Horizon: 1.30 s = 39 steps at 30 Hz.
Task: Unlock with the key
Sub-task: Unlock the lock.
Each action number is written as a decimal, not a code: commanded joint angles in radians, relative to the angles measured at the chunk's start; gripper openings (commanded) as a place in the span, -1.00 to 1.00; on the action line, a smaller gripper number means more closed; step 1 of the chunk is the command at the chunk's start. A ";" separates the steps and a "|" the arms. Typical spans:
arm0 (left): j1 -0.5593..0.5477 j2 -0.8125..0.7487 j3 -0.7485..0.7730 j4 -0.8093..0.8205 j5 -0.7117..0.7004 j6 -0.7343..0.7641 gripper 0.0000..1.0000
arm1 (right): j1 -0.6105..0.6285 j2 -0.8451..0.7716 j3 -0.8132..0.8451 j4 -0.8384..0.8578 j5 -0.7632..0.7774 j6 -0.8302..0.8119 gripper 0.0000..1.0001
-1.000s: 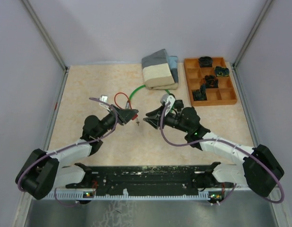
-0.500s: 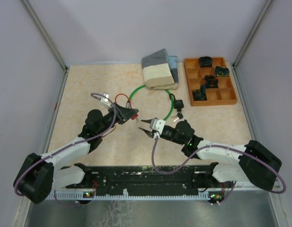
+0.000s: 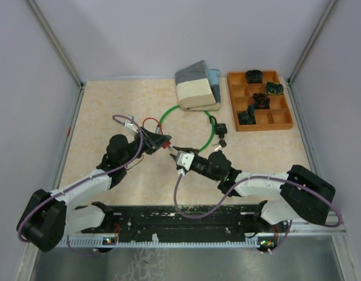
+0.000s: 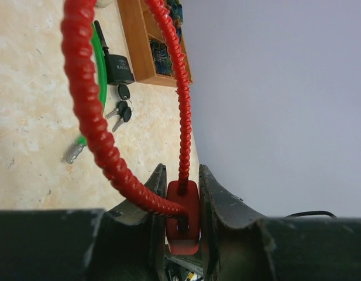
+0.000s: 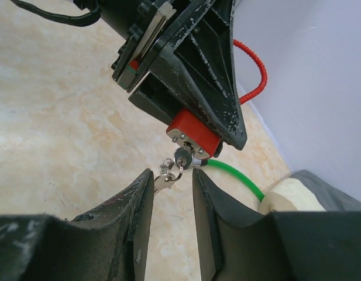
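Illegible lettering on black lock (image 4: 119, 69)

The red lock (image 4: 183, 219) has a silver face; its ribbed red cable (image 4: 89, 111) matches. The key (image 5: 181, 157) is silver. The green cable (image 5: 233, 175) runs past a black lock (image 4: 117, 67), beside spare keys (image 4: 123, 111) with black heads and silver blades. The left gripper (image 4: 181, 175) and right gripper (image 5: 171, 175) are black, scuffed pale. The left arm (image 3: 86, 184) and right arm (image 3: 268, 181) are black and white with purple wires. The table (image 3: 110, 111) is mottled beige, the tray (image 3: 282, 111) orange-brown, the pouch (image 3: 195, 93) grey and cream, and the walls (image 3: 168, 35) pale lilac-grey.
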 commanded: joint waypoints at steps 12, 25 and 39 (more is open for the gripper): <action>-0.002 0.027 0.030 0.061 0.022 -0.037 -1.00 | 0.035 0.067 0.059 0.159 0.095 -0.016 -0.50; -0.016 0.028 0.001 0.129 0.028 -0.045 -1.00 | 0.034 0.101 0.057 0.278 0.164 0.135 -0.82; -0.031 0.010 -0.134 0.470 0.064 -0.047 -0.99 | -0.073 0.046 0.031 0.392 0.075 0.662 -1.00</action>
